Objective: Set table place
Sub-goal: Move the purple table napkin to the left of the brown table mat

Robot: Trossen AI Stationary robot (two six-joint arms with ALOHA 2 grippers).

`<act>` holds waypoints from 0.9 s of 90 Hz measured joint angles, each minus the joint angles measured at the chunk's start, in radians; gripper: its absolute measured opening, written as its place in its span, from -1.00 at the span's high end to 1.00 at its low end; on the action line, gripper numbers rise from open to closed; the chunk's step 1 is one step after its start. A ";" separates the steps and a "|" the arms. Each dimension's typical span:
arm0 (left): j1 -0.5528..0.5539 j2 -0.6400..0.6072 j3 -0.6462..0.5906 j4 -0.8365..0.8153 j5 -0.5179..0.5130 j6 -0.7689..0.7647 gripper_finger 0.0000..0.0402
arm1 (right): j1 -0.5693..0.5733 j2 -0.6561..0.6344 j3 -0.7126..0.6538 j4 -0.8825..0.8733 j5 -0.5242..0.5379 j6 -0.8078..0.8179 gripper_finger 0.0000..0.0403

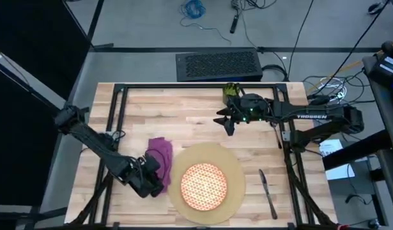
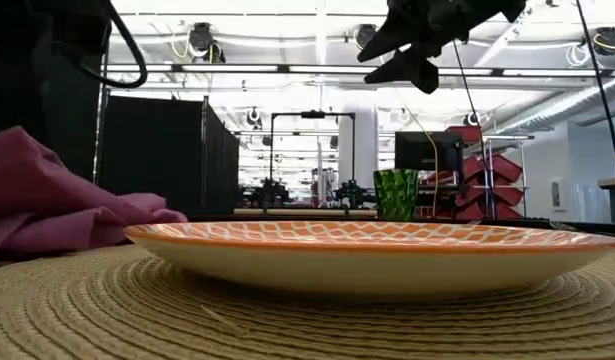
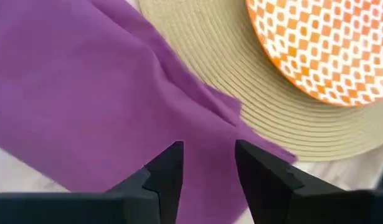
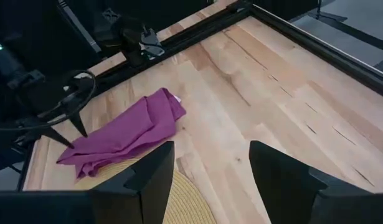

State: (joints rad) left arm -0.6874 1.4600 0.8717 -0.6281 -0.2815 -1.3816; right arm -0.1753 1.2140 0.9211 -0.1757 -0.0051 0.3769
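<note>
Napkin (image 1: 160, 155) under left claw (image 1: 159, 175) (fingers apart, empty); right claw (image 1: 225, 121) open above table (image 1: 183, 112).

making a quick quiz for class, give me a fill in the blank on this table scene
1. The patterned plate rests on the round ____.
2. The napkin is ____ in colour.
3. The knife lies on the mat's ____ side in the high view.
4. The left gripper hovers over the ____.

Answers: mat; purple; right; napkin
</note>
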 joint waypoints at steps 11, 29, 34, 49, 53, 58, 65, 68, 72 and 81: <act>-0.002 0.050 -0.001 0.058 0.026 0.012 0.35 | 0.000 0.000 0.000 0.000 0.000 -0.003 0.02; -0.001 0.137 0.000 0.105 0.072 0.028 0.35 | 0.000 0.000 0.000 0.000 0.000 -0.007 0.02; -0.001 0.153 0.000 0.105 0.072 0.035 0.35 | 0.000 0.000 0.000 0.000 0.000 -0.009 0.02; 0.003 0.149 0.000 0.100 0.074 0.029 0.35 | 0.000 0.000 0.000 0.000 0.000 -0.014 0.02; 0.004 0.148 0.000 0.105 0.087 0.029 0.35 | 0.000 0.000 0.000 0.000 0.000 -0.013 0.02; 0.007 0.147 0.000 0.141 0.120 0.037 0.35 | 0.000 0.000 0.000 0.000 0.000 -0.013 0.02; 0.005 0.135 0.017 0.175 0.155 0.059 0.35 | 0.000 0.000 0.000 -0.001 0.000 -0.013 0.02; 0.004 0.122 0.032 0.173 0.155 0.074 0.35 | 0.000 0.000 0.000 0.000 0.000 -0.013 0.02; 0.003 0.100 0.058 0.167 0.154 0.103 0.35 | 0.000 0.000 0.000 0.000 0.000 -0.014 0.02; 0.008 0.043 0.115 0.078 0.119 0.137 0.35 | 0.000 0.000 0.000 0.000 0.000 -0.014 0.02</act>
State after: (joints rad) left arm -0.6797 1.5029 0.9868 -0.5497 -0.1628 -1.2444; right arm -0.1751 1.2140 0.9211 -0.1754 -0.0048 0.3630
